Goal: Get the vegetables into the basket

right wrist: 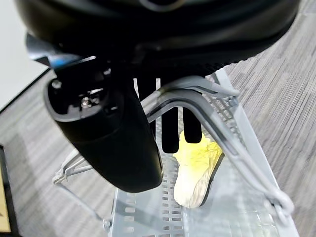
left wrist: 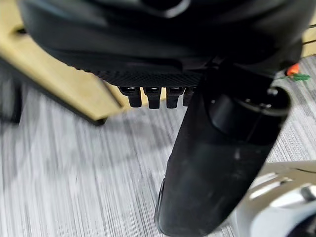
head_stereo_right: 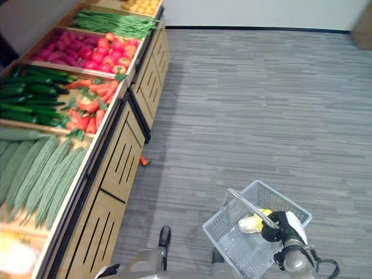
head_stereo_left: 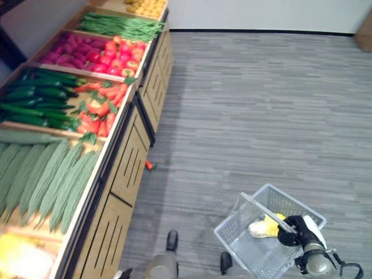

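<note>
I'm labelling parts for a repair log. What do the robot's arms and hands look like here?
The right robot hand is dark and glossy, with a white cover at its side, on a silver-grey rounded forearm. Up close its palm has a fine textured pad. The left robot hand is likewise black, with a thick smooth thumb and short square-tipped fingers.

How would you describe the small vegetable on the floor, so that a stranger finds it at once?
Start from the long wooden produce stand on the left and follow its front down to the grey floor. There, against its base, below the carrot bin, lies one small orange-red vegetable with a green stem, alone.
</note>
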